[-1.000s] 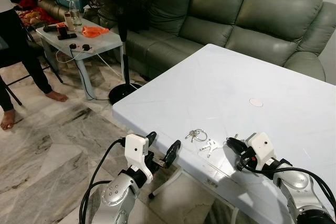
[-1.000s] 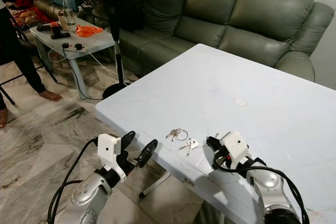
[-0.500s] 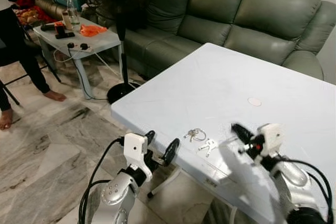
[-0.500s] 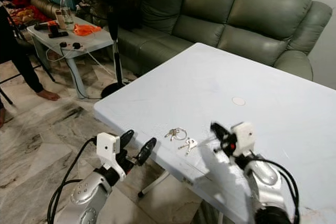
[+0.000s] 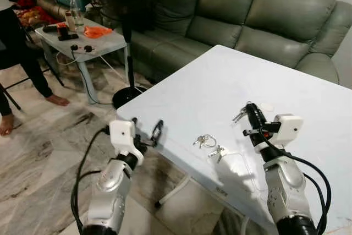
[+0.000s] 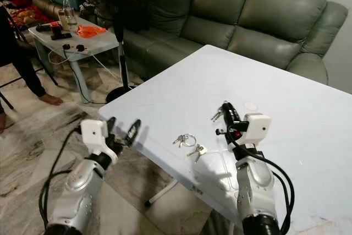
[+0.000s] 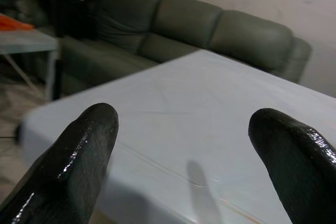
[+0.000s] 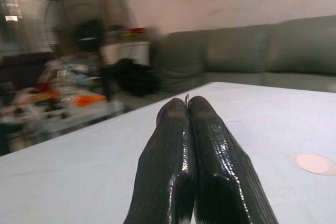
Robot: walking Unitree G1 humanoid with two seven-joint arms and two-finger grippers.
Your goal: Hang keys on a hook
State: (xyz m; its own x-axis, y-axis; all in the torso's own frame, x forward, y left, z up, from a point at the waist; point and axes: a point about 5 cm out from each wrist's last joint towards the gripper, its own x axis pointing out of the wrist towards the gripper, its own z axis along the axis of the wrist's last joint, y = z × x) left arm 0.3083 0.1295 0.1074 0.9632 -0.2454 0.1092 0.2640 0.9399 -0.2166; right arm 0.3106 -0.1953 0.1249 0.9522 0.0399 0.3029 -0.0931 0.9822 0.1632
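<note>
A white table [image 5: 231, 81] bears a ring of keys [image 5: 204, 140] and a smaller pair of keys [image 5: 219, 152] near its front edge. My right gripper [image 5: 248, 108] is raised above the table to the right of them, shut on a small set of keys [image 5: 240, 115] that dangles at its tip. In the right wrist view the fingers [image 8: 178, 145] are pressed together with a sliver of metal [image 8: 186, 97] at the tip. My left gripper [image 5: 146, 129] hovers open just off the table's left corner, and its fingers [image 7: 84, 150] stand wide apart.
A small round white disc [image 6: 251, 105] lies on the table beyond the right gripper. A green sofa [image 5: 264, 15] runs behind. A standing fan [image 5: 129, 37], a cluttered side table [image 5: 82, 39] and a person's legs [image 5: 22, 64] are at the left on marble floor.
My right gripper has risen from the table's front edge, fingers now pointing up with keys at the tip. The left gripper has lifted and swung left to the table's corner.
</note>
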